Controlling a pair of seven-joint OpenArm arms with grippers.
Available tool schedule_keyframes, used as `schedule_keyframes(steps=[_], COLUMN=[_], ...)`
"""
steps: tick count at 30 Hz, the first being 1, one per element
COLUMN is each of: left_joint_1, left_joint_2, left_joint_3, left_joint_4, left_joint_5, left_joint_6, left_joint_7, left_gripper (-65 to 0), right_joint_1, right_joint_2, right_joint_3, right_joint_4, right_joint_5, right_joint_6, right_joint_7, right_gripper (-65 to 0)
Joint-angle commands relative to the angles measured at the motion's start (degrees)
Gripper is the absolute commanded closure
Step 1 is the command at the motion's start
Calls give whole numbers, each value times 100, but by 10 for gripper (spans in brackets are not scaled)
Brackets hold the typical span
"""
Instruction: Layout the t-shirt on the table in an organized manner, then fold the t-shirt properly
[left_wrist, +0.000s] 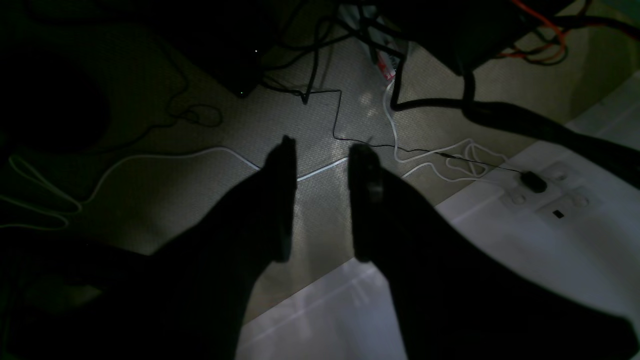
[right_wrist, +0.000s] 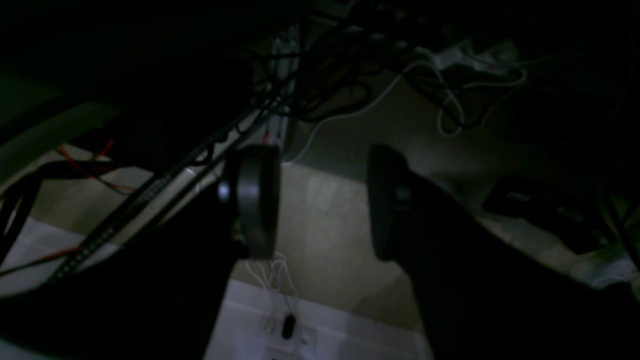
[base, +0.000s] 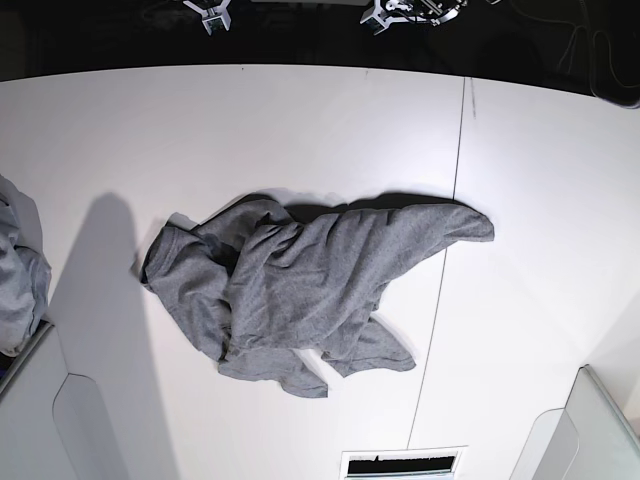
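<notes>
T-shirt (base: 300, 295), grey and crumpled, lies bunched near the middle of the white bench (base: 520, 180), across its dark seam. Left gripper (left_wrist: 322, 200) and right gripper (right_wrist: 320, 200) both hang over the carpeted floor (left_wrist: 320, 125), jaws apart, holding nothing.

Both wrist views are very dim and murky, the floor (left_wrist: 320, 210) lit only in a soft central patch while the corners sink to black. The base view is bright and even, its table (base: 300, 130) near glare-white, with edges bowed by lens distortion.
</notes>
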Motion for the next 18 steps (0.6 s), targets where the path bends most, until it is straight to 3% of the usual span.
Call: schedule_keyframes(steps=[1, 9, 16, 18], left_joint_1=[35, 592, 1679, 1993], left_joint_2=[0, -74, -291, -341], left_joint_3=[2, -155, -1521, -1954], left_joint_4=[17, 520, 2000, 2485], left_joint_5=[0, 446, 466, 463], left_joint_6=[-39, -20, -46, -299], left_joint_7=[-24, 116, 116, 118], left_gripper=[-205, -205, -205, -205], right_joint_1=[-72, -761, -1773, -2055], right_joint_2=[28, 76, 238, 330], right_joint_3=[-11, -11, -11, -11], right_joint_4=[85, 1060, 2319, 2699], right_joint_5=[7, 11, 162, 321], right_joint_6=[9, 13, 33, 55], right_joint_7=[42, 39, 37, 37], right_gripper=[-284, -284, -284, -284])
